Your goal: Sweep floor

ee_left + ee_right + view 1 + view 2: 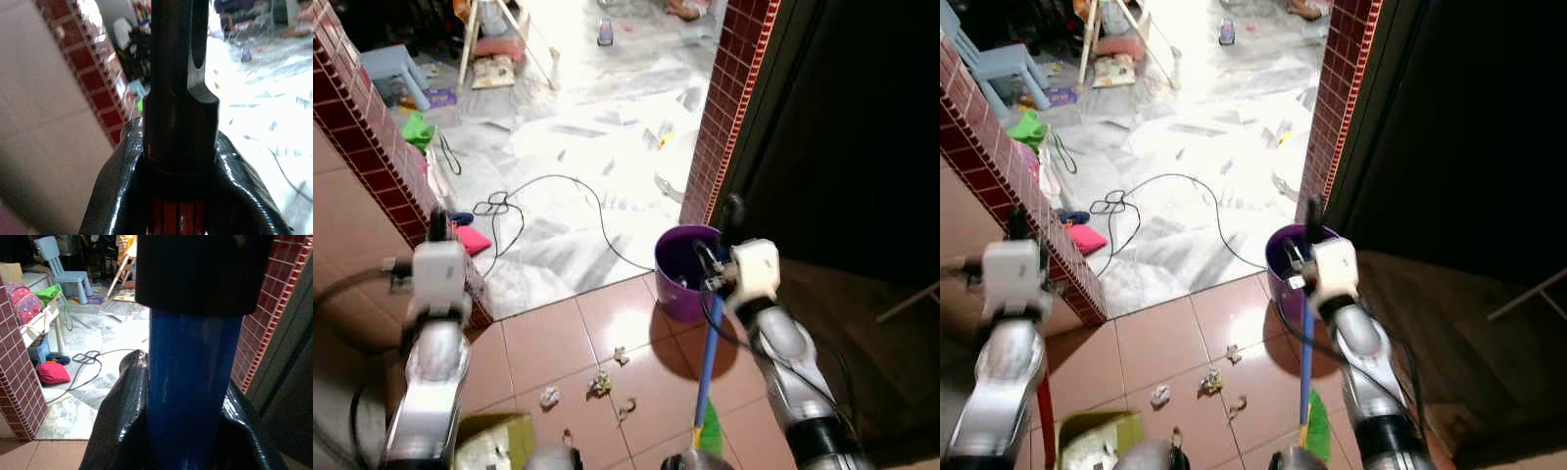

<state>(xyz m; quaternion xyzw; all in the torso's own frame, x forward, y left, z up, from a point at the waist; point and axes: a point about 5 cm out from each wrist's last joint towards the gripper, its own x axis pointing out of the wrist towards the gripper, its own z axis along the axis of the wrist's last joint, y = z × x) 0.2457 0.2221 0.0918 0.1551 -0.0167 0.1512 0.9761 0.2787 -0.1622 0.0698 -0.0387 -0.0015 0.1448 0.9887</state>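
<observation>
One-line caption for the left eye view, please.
Right pincer holds a blue broom handle beside a purple bucket; crumpled paper scraps litter the terracotta tiles.

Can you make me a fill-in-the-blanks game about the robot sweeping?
1. The right gripper holds a broom with a long ____ handle.
2. The round plastic bucket by the doorway is ____.
3. The crumpled paper scraps lie on the ____ tiled floor.

Missing words: blue; purple; red-brown

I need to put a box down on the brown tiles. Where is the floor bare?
Bare: the tiles between the brick wall and the paper scraps. Crowded: around the purple bucket, the blue broom handle in the right hand, and the scraps.
</observation>
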